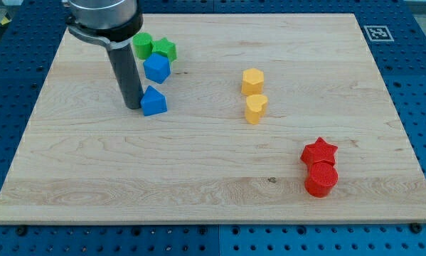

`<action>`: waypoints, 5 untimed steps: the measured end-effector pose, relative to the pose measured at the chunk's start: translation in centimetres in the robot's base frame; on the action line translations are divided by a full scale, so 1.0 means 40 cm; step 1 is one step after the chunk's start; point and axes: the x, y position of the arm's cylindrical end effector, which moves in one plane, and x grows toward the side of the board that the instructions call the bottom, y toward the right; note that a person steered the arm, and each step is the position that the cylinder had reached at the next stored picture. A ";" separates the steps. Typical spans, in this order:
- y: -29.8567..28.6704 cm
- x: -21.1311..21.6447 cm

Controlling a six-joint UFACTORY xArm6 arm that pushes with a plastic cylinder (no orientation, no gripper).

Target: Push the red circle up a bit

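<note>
The red circle lies near the view's bottom right of the wooden board. A red star touches it just above. My tip is far off at the view's upper left, right against the left side of a blue triangular block. A wide stretch of board separates my tip from the red circle.
A blue block sits above the blue triangular one. Two green blocks lie near the view's top left, partly behind my rod. A yellow hexagon and a yellow heart stand mid-board.
</note>
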 end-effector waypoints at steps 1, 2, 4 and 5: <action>0.046 0.000; 0.042 0.038; 0.183 0.402; 0.306 0.464</action>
